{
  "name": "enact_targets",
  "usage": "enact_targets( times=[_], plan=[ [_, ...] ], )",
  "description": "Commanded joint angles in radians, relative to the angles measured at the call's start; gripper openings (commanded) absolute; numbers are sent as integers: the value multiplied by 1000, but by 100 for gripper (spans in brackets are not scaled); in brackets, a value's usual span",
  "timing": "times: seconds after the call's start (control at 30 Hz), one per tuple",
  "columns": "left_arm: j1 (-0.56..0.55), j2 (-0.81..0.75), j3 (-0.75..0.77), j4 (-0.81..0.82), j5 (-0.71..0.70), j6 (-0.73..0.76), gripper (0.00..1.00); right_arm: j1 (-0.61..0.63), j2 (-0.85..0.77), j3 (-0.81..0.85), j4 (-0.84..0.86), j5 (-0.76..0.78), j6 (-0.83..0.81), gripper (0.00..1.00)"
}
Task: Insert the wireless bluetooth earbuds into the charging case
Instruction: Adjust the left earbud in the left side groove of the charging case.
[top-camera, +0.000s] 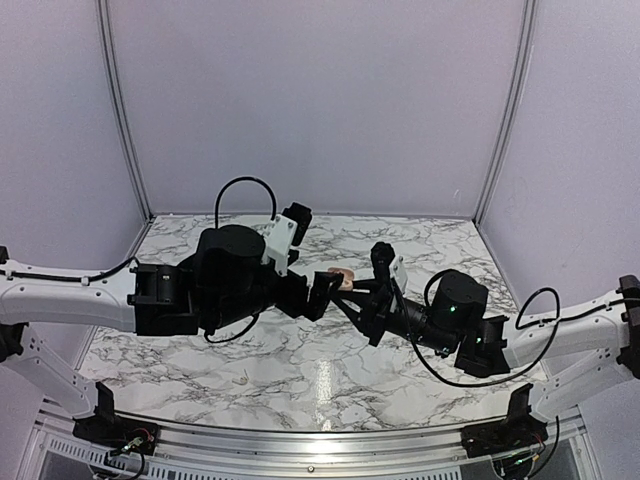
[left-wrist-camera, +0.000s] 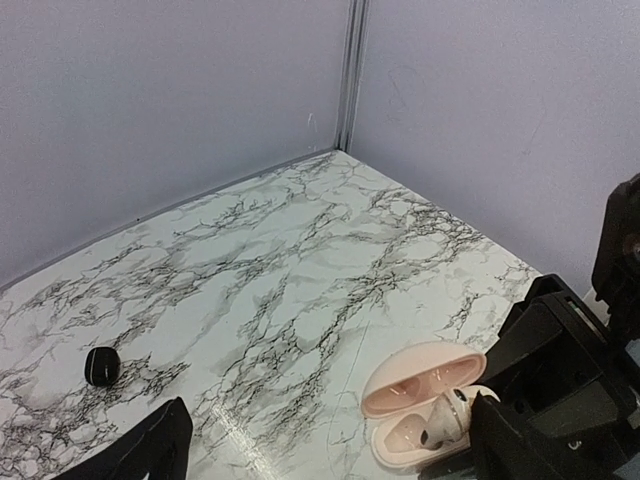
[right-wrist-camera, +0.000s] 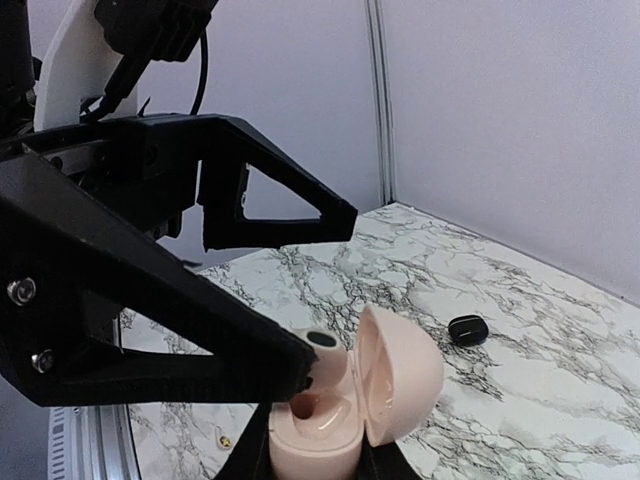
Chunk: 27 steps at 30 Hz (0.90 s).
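The charging case (right-wrist-camera: 318, 432) is pale pink and hangs above the table with its lid (right-wrist-camera: 402, 372) swung open. My right gripper (right-wrist-camera: 315, 458) is shut on its base from both sides. One pale earbud (right-wrist-camera: 327, 345) with a dark oval end stands partly in a well of the case. It touches the tip of one finger (right-wrist-camera: 300, 365) of my left gripper. In the left wrist view the earbud (left-wrist-camera: 446, 418) leans against that same finger (left-wrist-camera: 520, 440). My left gripper (left-wrist-camera: 330, 462) is wide open, with the case (left-wrist-camera: 405, 440) by its right finger. From above, the case (top-camera: 343, 279) sits between both grippers.
A small black rounded object (left-wrist-camera: 101, 365) lies on the marble table (left-wrist-camera: 300, 260) toward the back; it also shows in the right wrist view (right-wrist-camera: 467, 330). A tiny pale piece (right-wrist-camera: 222, 438) lies on the table below the case. Grey walls (top-camera: 320, 100) enclose the table.
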Motion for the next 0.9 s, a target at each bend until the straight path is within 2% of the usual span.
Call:
enact_targets(
  times=[0.0,0.67,0.87],
  plan=[
    [11,-37,-27,-21,6,-6,99,7,-33,5,27,17,-5,0],
    [45,-80,-72,-45,-29,-37,99,8,-75,-25,65,-9,5,0],
    [54,-101,-90,-34,30,-15,99,7,-74,-30,63,8,11,0]
  ],
)
